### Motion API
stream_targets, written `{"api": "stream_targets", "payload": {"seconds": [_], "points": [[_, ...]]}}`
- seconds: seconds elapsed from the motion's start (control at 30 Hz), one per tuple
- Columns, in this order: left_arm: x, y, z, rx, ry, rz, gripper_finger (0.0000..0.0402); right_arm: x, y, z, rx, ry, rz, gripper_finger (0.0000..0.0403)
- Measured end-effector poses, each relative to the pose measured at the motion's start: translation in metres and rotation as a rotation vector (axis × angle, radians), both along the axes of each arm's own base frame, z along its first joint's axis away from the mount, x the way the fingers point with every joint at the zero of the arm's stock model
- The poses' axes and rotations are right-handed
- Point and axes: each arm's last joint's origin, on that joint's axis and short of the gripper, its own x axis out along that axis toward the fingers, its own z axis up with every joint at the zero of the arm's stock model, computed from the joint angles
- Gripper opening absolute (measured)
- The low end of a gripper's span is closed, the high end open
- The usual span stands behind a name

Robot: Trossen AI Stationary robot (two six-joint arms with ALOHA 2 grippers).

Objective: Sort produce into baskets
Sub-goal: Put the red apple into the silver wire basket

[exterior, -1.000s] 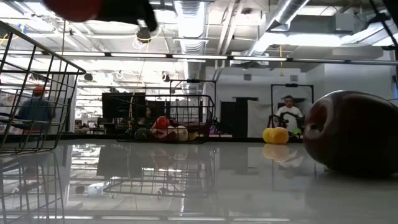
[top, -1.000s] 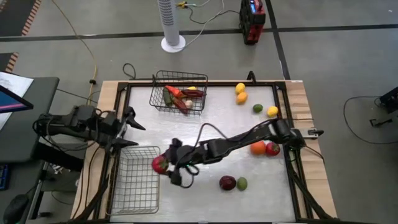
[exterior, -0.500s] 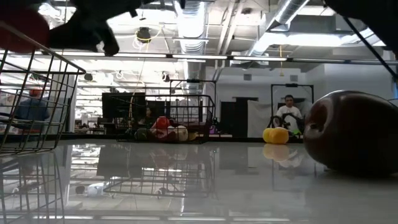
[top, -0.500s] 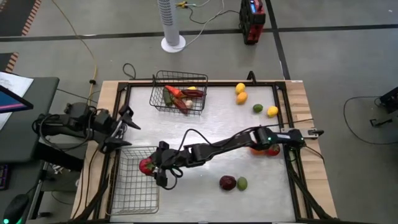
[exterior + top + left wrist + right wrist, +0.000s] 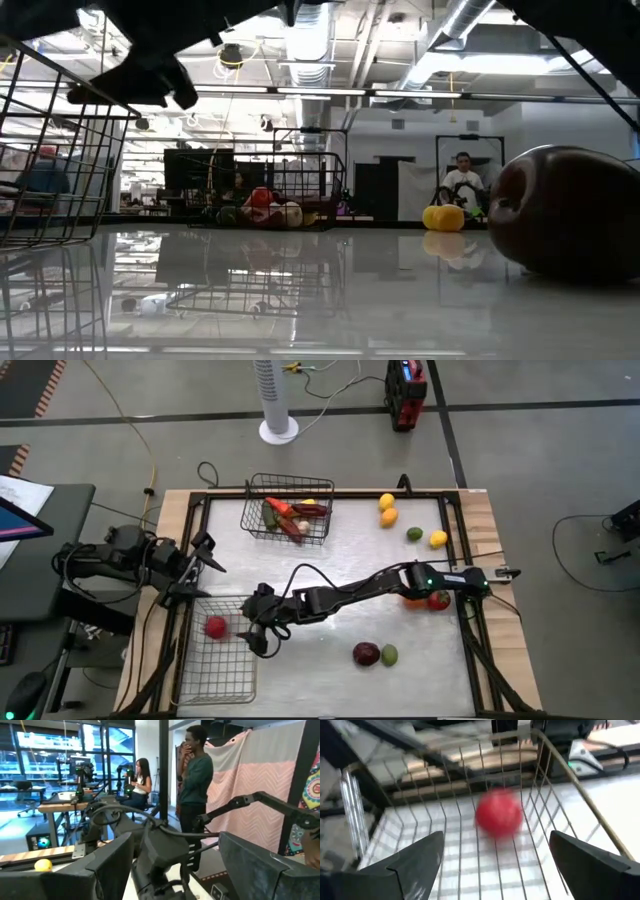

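One camera hangs overhead and looks straight down, taking in the whole tabletop, both arms and some floor around them. A second sits at tabletop height, looking level across the surface into the room; the dark red fruit looms close to its lens, and the far basket it sees also shows from above. The right wrist camera looks past its own spread fingers down into the near basket, very close, with the red tomato just ahead of the right gripper. The left wrist camera faces outward into the room, toward standing and seated people.
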Motion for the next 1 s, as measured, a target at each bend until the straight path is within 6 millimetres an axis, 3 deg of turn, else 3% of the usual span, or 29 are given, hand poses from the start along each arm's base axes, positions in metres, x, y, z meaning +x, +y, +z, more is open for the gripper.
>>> {"api": "stream_targets", "payload": {"seconds": [0.2, 0.33, 0.53, 0.73, 1.0], "points": [[0.001, 0.002, -0.002, 0.012, 0.012, 0.066, 0.0279, -0.019, -0.005, 0.030, -0.032, 0.100, -0.024, 0.0389], [0.001, 0.003, -0.003, 0.020, 0.021, 0.125, 0.0279, -0.030, -0.002, 0.052, -0.136, 0.078, -0.065, 0.0389], [0.002, 0.004, -0.008, 0.014, 0.082, 0.133, 0.0279, -0.063, -0.002, 0.079, -0.269, 0.231, -0.149, 0.0388], [0.003, 0.006, -0.013, 0.016, 0.126, 0.221, 0.0279, -0.095, -0.001, 0.073, -0.378, 0.410, -0.281, 0.0388], [0.011, 0.007, -0.019, 0.029, 0.179, 0.296, 0.0279, -0.122, 0.007, 0.032, -0.213, 0.587, -0.235, 0.0388]]}}
